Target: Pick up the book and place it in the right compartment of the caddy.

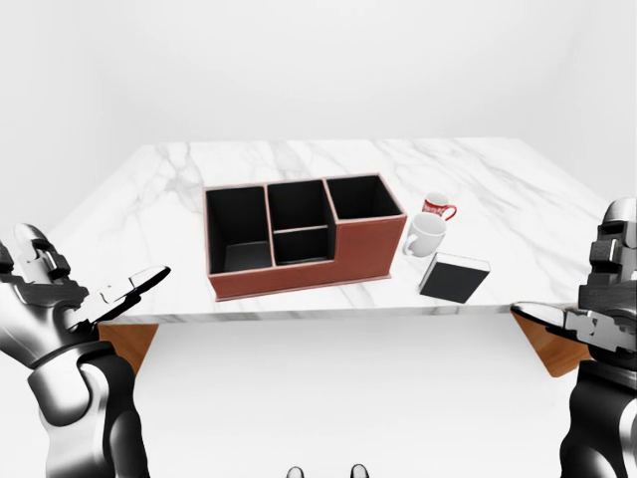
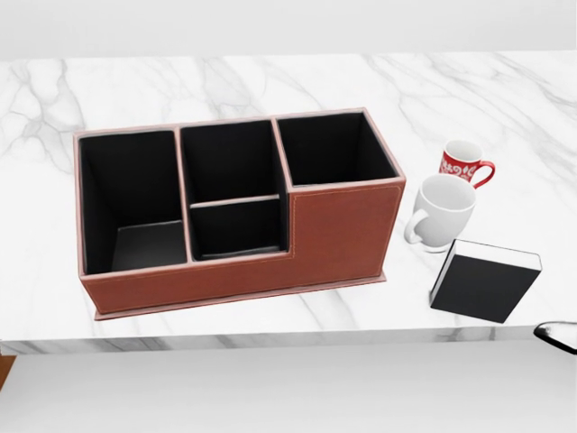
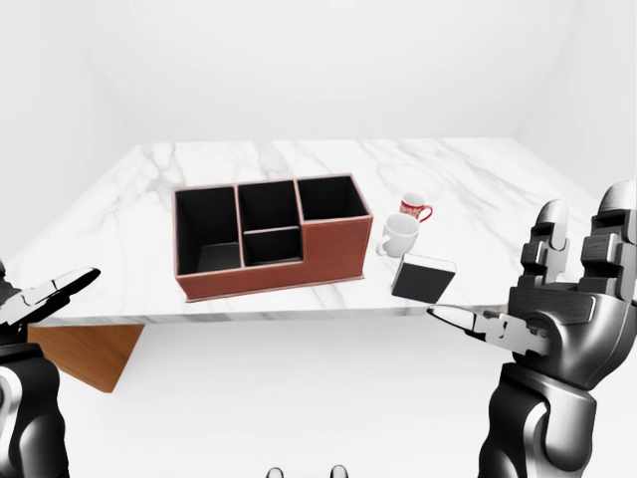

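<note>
Where the left-eye view is read from its left edge, the left hand [image 1: 70, 289] is seen raised below the desk [image 1: 299, 159] edge, its fingers spread apart and nothing held. The white marble desk is shown spanning the middle of every view. The caddy [image 2: 343, 234], a brown leather-look box with black lining, is set toward the left of the desk. Three sections are presented: a deep left compartment, a middle one split by a low divider, and a taller right compartment [image 2: 334, 149] at the upper right of the box.

Just right of the caddy a white mug [image 2: 442, 209] is placed, and a red patterned mug [image 2: 462, 162] is positioned just above it in the head view. The book [image 2: 482, 287], dark-covered with white page edges, is located near the desk's lower edge, just below and right of the white mug; contact between them cannot be determined. The white mug lies roughly between the book and the right compartment.

The right hand [image 3: 562, 309] is held at the far right, off the desk, fingers extended toward the desk and apart, empty. In the head view only a thin dark sliver of it is cut off at the right border. The red mug's pattern is white and swirling.
</note>
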Tool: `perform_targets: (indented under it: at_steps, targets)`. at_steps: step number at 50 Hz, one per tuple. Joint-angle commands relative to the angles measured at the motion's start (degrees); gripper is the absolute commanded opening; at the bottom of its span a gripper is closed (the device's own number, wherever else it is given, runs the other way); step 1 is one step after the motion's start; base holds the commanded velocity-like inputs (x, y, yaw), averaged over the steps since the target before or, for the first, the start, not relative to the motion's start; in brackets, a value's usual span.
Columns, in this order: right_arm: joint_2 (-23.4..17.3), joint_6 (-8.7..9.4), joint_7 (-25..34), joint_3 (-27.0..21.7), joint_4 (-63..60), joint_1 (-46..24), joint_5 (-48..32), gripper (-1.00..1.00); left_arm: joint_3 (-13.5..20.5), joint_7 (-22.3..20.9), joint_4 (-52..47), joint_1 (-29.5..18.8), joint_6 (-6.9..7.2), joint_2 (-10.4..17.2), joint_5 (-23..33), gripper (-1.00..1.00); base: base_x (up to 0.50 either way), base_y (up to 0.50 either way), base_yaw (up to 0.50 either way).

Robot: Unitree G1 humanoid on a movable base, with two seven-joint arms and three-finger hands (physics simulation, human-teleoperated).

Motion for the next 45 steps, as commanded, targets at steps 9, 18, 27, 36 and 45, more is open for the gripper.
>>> perform_targets:
  at_steps: [9, 18, 27, 36, 45]
  targets:
    - [0.31, 0.0, 0.72, 0.1, 0.2, 0.46, 0.53, 1.0, 0.23, -0.06, 0.64, 0.08, 0.0, 0.05, -0.27, 1.0, 0.25, 0.0, 0.0]
    - [0.33, 0.0, 0.96, 0.18, -0.01, 0.61, 0.6, 1.0, 0.41, -0.03, 0.68, 0.15, 0.0, 0.06, -0.41, 1.0, 0.26, 0.0, 0.0]
    - [0.32, 0.0, 1.14, 0.17, 0.07, 0.52, 0.56, 1.0, 0.39, 0.11, 0.37, 0.17, 0.0, 0.15, -0.46, 1.0, 0.27, 0.0, 0.0]
    - [0.36, 0.0, 1.54, 0.15, -0.32, 0.82, 0.12, 1.0, 0.53, -0.03, 0.29, 0.34, 0.0, 0.03, -0.55, 1.0, 0.28, 0.0, 0.0]
    - [0.55, 0.0, 2.15, 0.79, -0.61, 0.9, -0.7, 1.0, 0.26, -0.1, 0.52, 0.39, 0.0, -0.1, -0.27, 1.0, 0.28, 0.0, 0.0]
